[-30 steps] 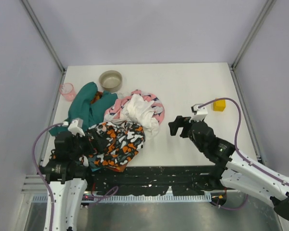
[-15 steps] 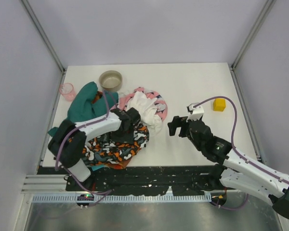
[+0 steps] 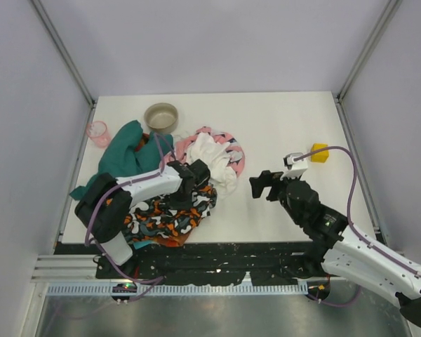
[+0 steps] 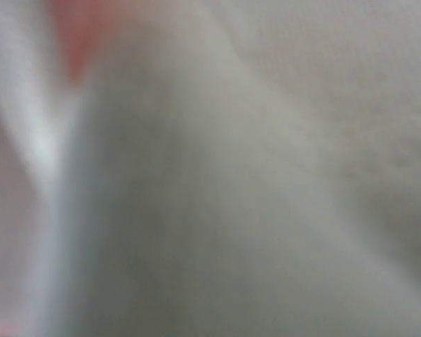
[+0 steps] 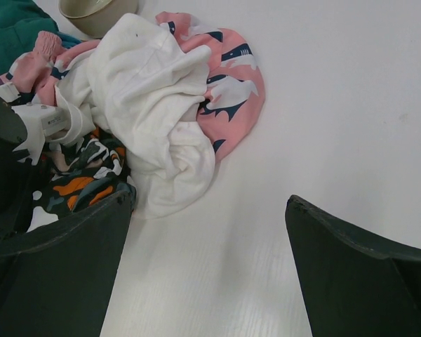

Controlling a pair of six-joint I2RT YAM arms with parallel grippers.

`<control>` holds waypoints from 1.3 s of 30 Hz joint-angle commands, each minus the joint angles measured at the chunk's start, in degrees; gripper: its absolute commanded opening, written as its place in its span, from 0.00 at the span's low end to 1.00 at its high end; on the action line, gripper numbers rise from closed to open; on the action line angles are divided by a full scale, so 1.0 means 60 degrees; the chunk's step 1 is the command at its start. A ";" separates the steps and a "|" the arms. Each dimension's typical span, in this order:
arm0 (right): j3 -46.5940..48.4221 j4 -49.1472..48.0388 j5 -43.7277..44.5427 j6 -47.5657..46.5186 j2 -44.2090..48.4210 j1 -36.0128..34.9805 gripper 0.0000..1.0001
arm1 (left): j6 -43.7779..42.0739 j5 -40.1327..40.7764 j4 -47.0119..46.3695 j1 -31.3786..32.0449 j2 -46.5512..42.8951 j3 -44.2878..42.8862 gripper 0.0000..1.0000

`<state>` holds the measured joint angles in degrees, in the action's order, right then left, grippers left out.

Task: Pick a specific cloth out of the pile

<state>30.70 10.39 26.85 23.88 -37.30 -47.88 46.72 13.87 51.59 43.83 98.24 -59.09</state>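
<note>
White cloth fills the left wrist view, so the left gripper, sunk in the pile, hides its jaws and I cannot tell their gap. The turquoise cloth shows at the left of the pile, so a grab here risks lifting the white cloth instead. The right gripper hangs wide open over bare table.

Fabrics in the pile are white, pink-patterned, teal-green.
</note>
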 commanded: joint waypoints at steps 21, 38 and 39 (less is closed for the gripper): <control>-0.1557 -0.4145 -0.6613 -0.0098 -0.0502 -0.0397 0.95 | -0.2453 0.4295 -0.2417 -0.0903 -0.6793 -0.0814 0.00; -0.1116 -0.3798 -0.4622 -0.0010 -0.1681 -0.2230 0.95 | -0.2850 0.1058 -0.1584 -0.2999 -0.4373 -0.1592 0.99; -0.1161 -0.3754 -0.4506 -0.0054 -0.1607 -0.2230 0.95 | -0.2821 0.0971 -0.1278 -0.2970 -0.4666 -0.1708 1.00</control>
<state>23.05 -11.11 -3.95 23.05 -50.24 -60.93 29.93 22.96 40.91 25.80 75.83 -68.47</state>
